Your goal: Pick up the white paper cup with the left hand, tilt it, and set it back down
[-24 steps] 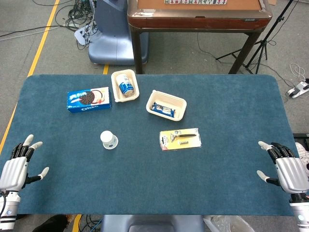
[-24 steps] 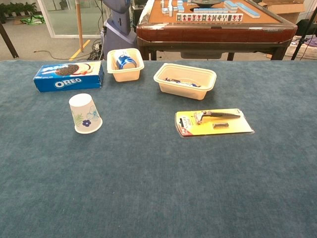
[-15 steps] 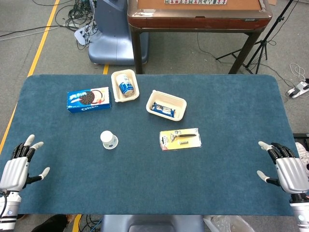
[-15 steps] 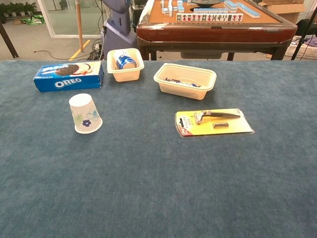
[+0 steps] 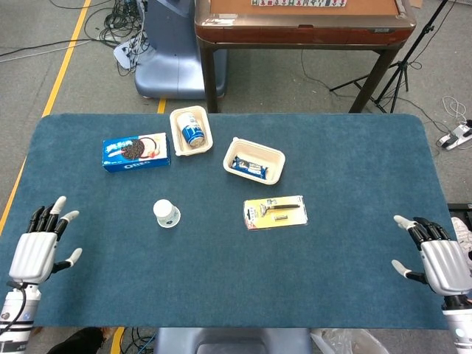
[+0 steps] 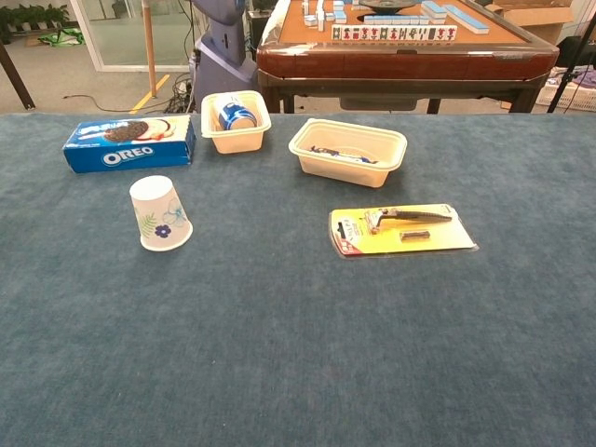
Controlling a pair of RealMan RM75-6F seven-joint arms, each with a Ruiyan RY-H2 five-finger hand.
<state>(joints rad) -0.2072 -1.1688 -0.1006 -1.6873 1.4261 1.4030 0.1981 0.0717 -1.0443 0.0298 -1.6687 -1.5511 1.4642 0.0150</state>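
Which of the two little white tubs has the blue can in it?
The left tub, next to the Oreo box. The blue can lies inside it. The other tub holds a flat wrapped snack.

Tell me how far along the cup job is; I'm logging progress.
Nothing is done yet: the white paper cup stands untouched, upside down on the blue table. The left hand is open at the table's near-left edge, well short of it. Grasping, tilting and setting down all remain.

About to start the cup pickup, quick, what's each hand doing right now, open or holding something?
Left hand: open, fingers spread, holding nothing, well short of the white paper cup.
Right hand: open, fingers apart, holding nothing.
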